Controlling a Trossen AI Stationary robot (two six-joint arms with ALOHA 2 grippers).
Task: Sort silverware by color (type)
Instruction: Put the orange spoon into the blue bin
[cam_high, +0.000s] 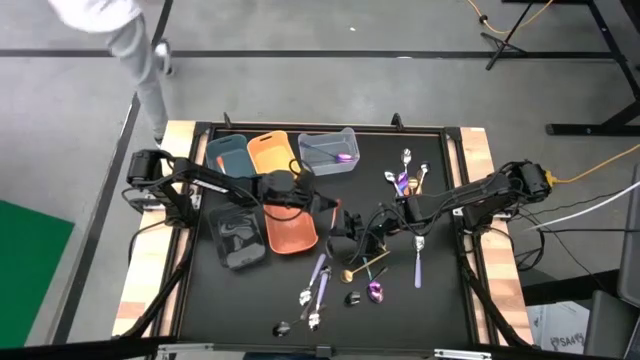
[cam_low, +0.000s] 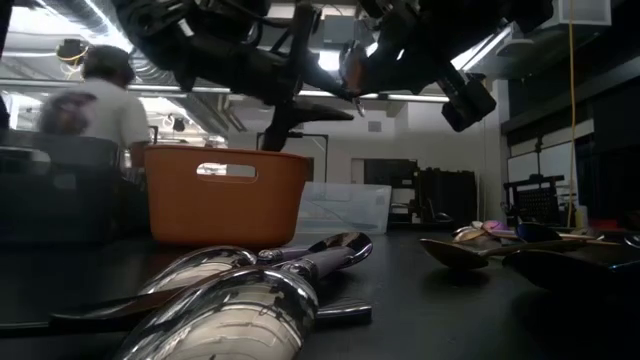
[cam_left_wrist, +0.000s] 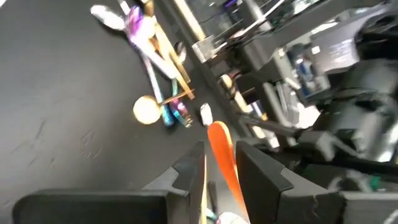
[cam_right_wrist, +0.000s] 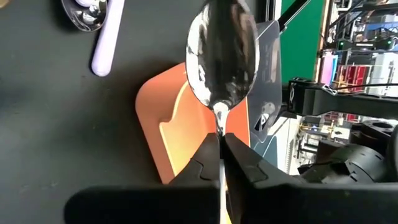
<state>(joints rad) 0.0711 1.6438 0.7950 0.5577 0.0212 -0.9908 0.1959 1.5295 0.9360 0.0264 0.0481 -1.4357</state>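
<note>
My left gripper is near the table's middle, part open around an orange-red utensil. My right gripper is close beside it, shut on a dark shiny spoon, which is to the right of the orange-red bin. More silverware lies loose on the black mat: lilac-handled silver pieces, a gold spoon, a purple spoon, a fork and a cluster near the right arm. My left gripper has the orange-red utensil's handle between its two fingers, and the rounded end sticks out past the fingertips, clear of the mat. My right gripper pinches the spoon at the neck just below the bowl. The bowl juts out past the fingertips, lifted clear.
Teal, orange and clear bins stand along the far edge, the clear one holding a purple piece. A dark grey bin and the orange-red bin sit left of centre. A person is beyond the table.
</note>
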